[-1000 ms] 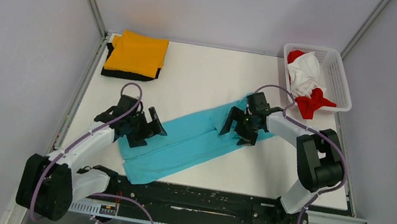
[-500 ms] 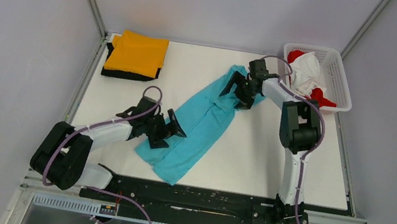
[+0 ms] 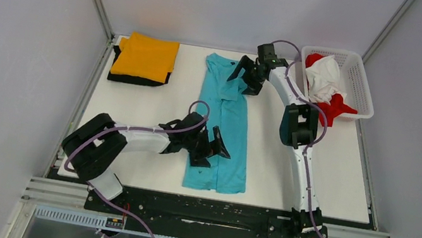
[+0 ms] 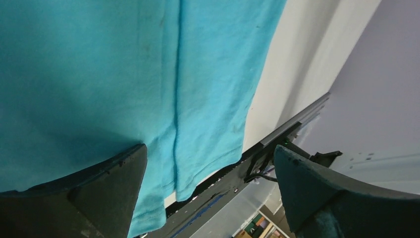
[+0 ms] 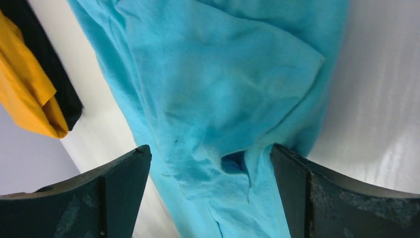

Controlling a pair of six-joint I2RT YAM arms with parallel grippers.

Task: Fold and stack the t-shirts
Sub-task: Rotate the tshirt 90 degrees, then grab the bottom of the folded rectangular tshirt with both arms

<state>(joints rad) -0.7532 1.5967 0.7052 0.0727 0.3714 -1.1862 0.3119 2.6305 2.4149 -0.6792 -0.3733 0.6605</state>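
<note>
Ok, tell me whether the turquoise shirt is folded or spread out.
Partly folded: the turquoise t-shirt lies as one long narrow strip, its sides turned in lengthwise, not yet folded across.

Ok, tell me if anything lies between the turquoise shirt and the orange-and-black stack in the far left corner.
Nothing visible does. Only bare white table separates the turquoise t-shirt from the orange t-shirt stacked on the black t-shirt. The basket sits on the other side, far right.
</note>
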